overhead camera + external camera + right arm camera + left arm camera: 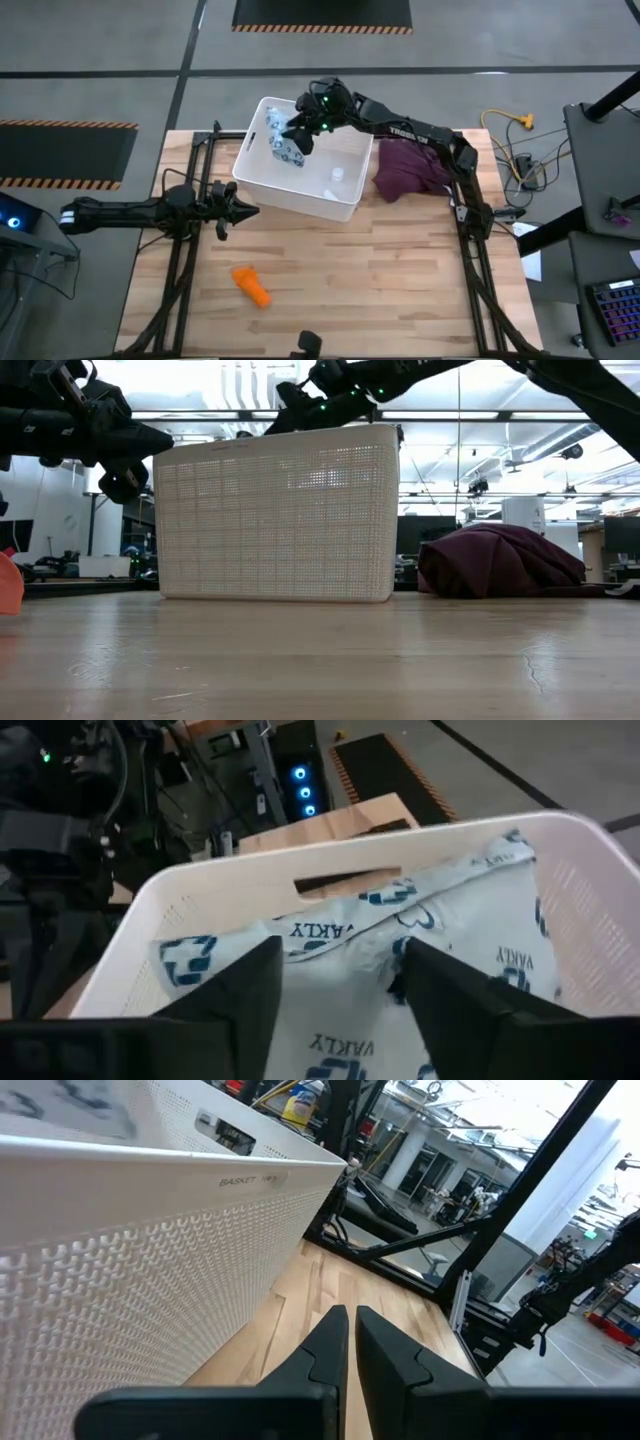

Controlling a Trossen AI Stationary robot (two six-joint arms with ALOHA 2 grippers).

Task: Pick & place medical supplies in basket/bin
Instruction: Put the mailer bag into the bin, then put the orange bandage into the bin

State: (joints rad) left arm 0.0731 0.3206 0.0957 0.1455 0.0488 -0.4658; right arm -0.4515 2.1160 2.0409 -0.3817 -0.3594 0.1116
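The right end effector (300,128) hangs over the far-left corner of the basket (262,183), its fingers about half open and still opening at the white-and-blue printed packet (350,980). The packet lies directly beneath and between the fingers, draped against the basket's inner wall below the slot handle (345,878). Whether the fingers touch it cannot be told.

Step in hand, by judgement: depositing the packet.
1. Keep the fingers opening until the packet rests fully inside the rim.
2. Lift straight up, clear of the wall, so that neither finger snags the wrapping or tips the basket.
3. Only then swing toward the next item.

A small white vial (337,174) already lies in the basket, to the side of this end effector. The orange bottle-like piece (253,284) remains on the counter (380,290), well away from both arms.

The right arm reaches long across the maroon cloth (410,168), wrist pitched down into the basket. The left end effector (243,211) waits with fingers nearly closed and empty, just beside the basket's near wall.
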